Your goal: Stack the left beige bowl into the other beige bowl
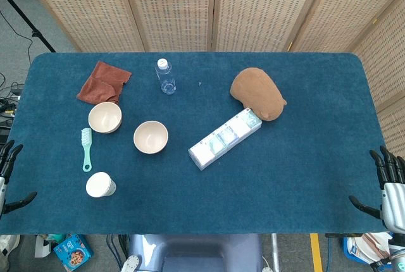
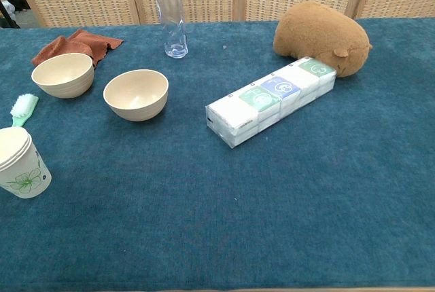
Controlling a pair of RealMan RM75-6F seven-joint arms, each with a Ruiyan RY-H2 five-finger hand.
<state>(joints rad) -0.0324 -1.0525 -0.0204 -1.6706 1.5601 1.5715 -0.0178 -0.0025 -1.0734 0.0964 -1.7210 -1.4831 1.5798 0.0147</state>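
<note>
Two beige bowls stand upright on the blue table, apart from each other. The left beige bowl [image 1: 104, 117] [image 2: 62, 74] sits beside a brown cloth. The other beige bowl [image 1: 150, 137] [image 2: 136, 94] is a little to its right and nearer to me. My left hand [image 1: 7, 177] hovers at the table's left edge, fingers spread, holding nothing. My right hand [image 1: 387, 188] is at the right edge, also spread and empty. Both hands are far from the bowls. The chest view shows neither hand.
A green brush [image 1: 86, 149] and a paper cup [image 1: 100, 185] lie left front. A brown cloth [image 1: 102, 82] and a clear bottle [image 1: 165, 76] stand behind the bowls. A long tissue pack [image 1: 226, 138] and a brown plush toy [image 1: 258, 93] occupy the middle right.
</note>
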